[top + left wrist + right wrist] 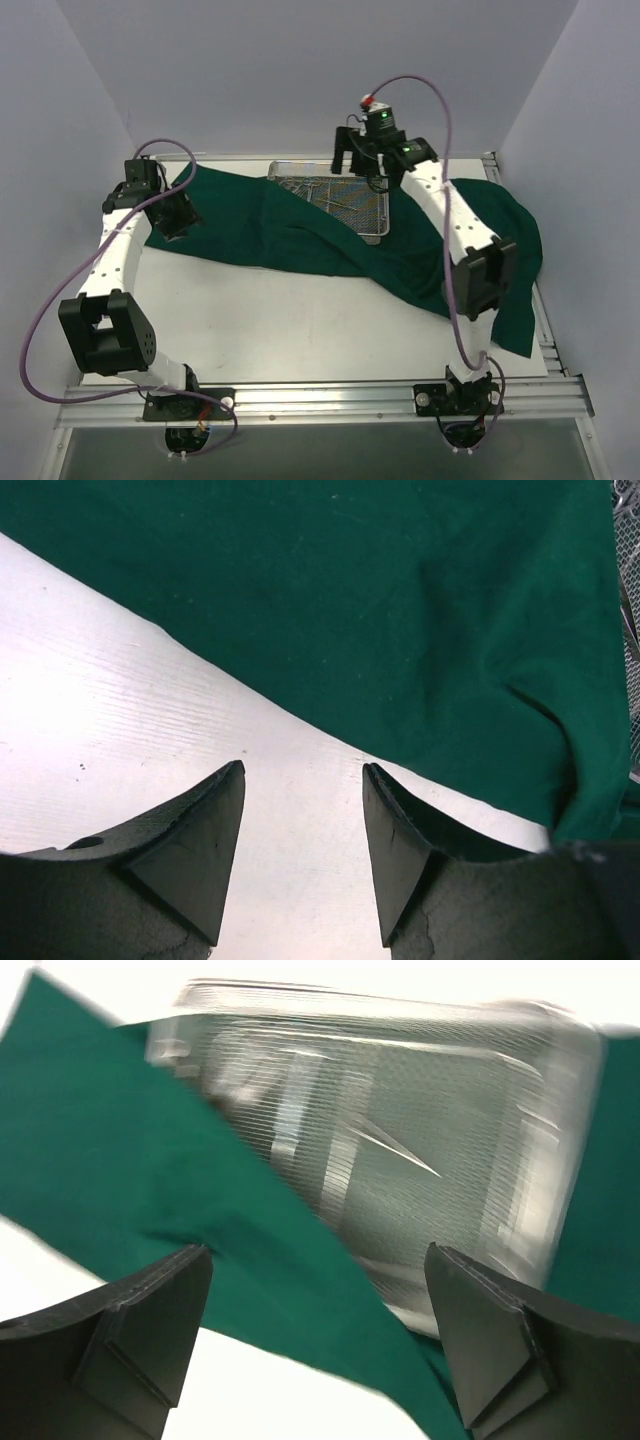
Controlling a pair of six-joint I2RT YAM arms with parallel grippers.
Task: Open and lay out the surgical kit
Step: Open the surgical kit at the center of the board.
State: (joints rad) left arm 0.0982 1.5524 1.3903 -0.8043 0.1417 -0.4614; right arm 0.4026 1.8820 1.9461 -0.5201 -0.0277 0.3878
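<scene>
The right tool (318,1260) is held wide open and empty above the wire-mesh tray (370,215), which sits at 12 o'clock on the bench (300,320). The left tool (302,775) is likewise parted and empty, poised over bare bench just beside the 9 o'clock edge of the green cloth (300,235). A fold of that cloth is draped over the tray's 8 o'clock corner. By judgement, this fold is to be drawn clear. Only fabric should be pinched, near its edge, and the tray left undragged, lest the steel instruments (325,190) inside be spilled.
</scene>
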